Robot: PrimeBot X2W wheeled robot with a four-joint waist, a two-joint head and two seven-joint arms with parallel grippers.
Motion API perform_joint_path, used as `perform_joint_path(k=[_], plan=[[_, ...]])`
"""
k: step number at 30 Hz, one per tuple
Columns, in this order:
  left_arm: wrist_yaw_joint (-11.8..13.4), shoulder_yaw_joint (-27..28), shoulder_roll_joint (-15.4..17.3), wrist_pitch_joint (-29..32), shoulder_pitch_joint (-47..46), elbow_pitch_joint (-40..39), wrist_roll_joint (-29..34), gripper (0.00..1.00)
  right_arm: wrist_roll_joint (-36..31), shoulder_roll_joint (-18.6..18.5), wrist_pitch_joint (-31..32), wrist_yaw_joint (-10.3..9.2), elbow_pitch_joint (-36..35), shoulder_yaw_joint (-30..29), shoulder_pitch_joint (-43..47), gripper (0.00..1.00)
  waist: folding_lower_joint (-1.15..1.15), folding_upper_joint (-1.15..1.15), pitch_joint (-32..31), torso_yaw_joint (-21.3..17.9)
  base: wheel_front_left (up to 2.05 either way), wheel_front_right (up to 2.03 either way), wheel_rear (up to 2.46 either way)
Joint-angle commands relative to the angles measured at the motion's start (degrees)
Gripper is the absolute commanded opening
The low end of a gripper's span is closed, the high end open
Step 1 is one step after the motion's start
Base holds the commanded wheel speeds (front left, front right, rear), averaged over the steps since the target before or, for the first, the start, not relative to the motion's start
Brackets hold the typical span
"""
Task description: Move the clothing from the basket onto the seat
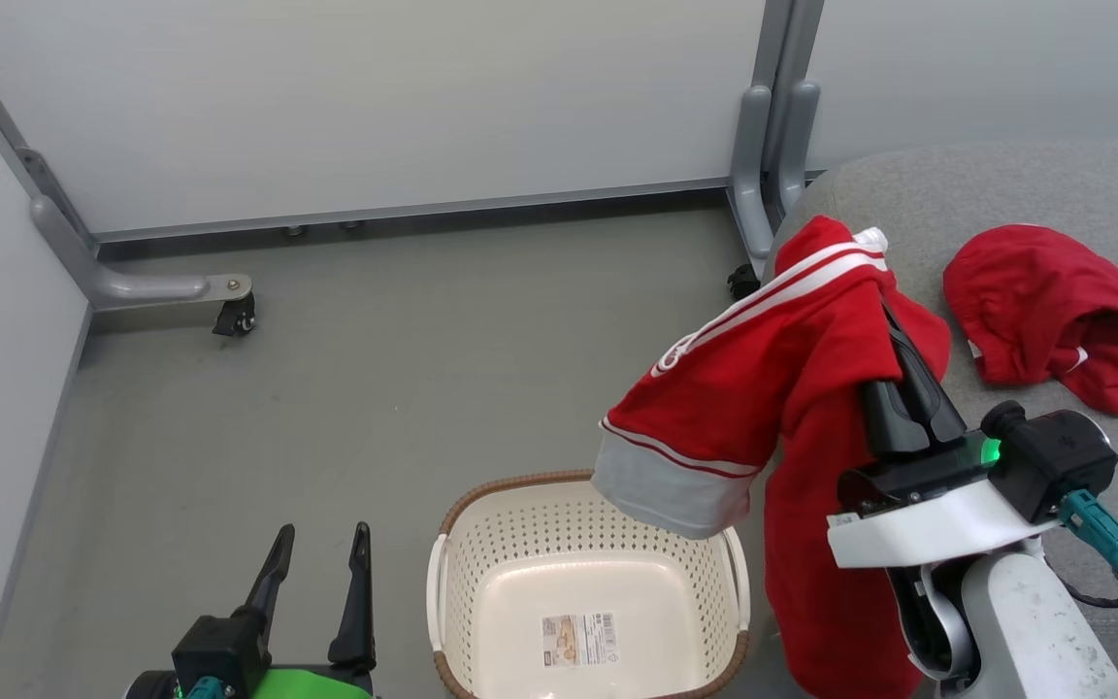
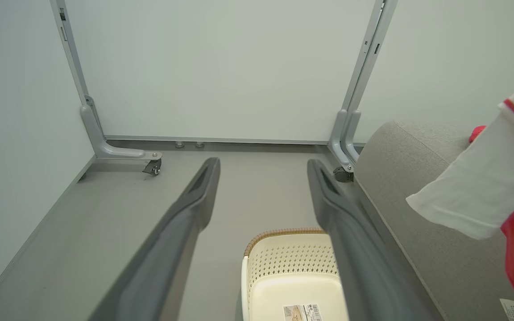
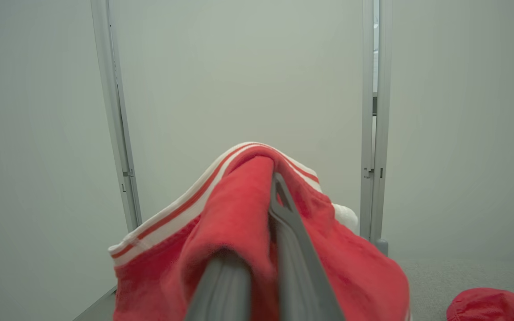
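Now, your right gripper (image 1: 894, 335) has its jaws pinched shut on the larger red garment (image 1: 763, 388), hanging by the basket (image 1: 452, 582) at the edge of the seat (image 1: 1005, 184), so lift it clear and inboard beside the small garment (image 1: 1044, 311) before releasing, while the left gripper (image 1: 321, 544) idles, jaws wide apart.

The right end effector (image 1: 894, 335) has black fingers (image 1: 918, 388), white wrist shell (image 1: 928, 532) (green lamp (image 1: 988, 450), teal plug (image 1: 1102, 542)).
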Motion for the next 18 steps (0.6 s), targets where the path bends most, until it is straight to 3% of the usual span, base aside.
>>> perform_joint_path(k=[1, 10, 18], plan=[[0.2, 0.2, 0.1, 0.0, 0.8, -0.2, -0.1, 1.0, 0.1, -0.3, 0.0, -0.01, -0.2, 0.0, 0.3, 0.0, 0.0, 0.0, 0.0, 0.0, 0.0, 0.0, 0.0], [-0.1, -0.6, 0.1, 0.0, 0.4, 0.1, -2.1, 1.0, -0.1, -0.6, 0.0, -0.01, 0.0, 0.0, -0.3, 0.0, 0.0, 0.0, -0.2, -0.8, 0.0, 0.0, 0.0], [0.3, -1.3, 0.1, 0.0, 0.5, -0.5, -2.9, 1.0, -0.8, -1.4, 0.0, -0.01, -0.9, -1.1, -1.0, 0.0, 0.0, 0.0, 0.1, -4.3, 0.0, 0.0, 0.0]])
